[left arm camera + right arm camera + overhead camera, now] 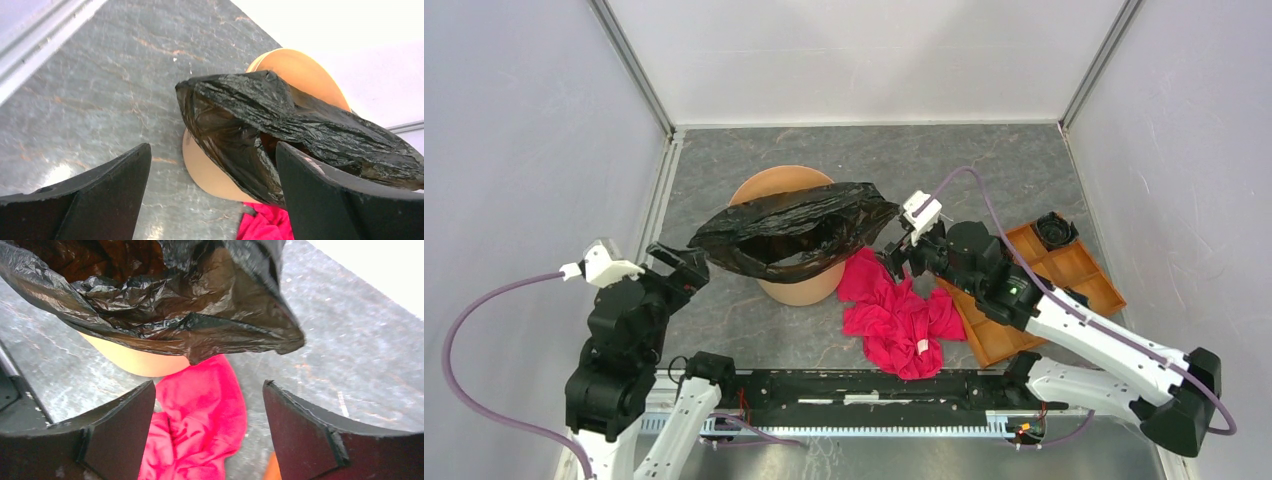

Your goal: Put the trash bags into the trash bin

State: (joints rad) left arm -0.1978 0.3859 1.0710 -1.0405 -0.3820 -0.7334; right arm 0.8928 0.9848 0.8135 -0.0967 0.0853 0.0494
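1. Pale walls with metal corner posts close in a grey marbled desk (754,330).
2. The trash bin (776,182), a round orange-tan bucket, stands upright near the middle of the desk, between the two arms.
3. The trash bag (794,235), black and crinkled, lies across the bin's mouth. It hangs over the near rim and down the front wall, and its right end sticks out past the bin's right side. The far-left arc of the rim shows bare.
4. From the left wrist view part of the bag dips inside the bin, though most of it bunches on top.
5. The left pincer (212,150) has its fingers spread wide with nothing between them. It sits just left of the bin, pointing at the bag's left end without touching it.
6. The right pincer (209,385) is likewise spread apart and empty, sitting near the bag's right tip.
7. A red-pink cloth (899,315) lies crumpled on the desk, touching the bin's near-right base and reaching under the right pincer.
8. An orange-brown compartment tray (1079,270) lies to the right of the cloth, partly under the right arm, with a black round object (1056,230) in its far corner.
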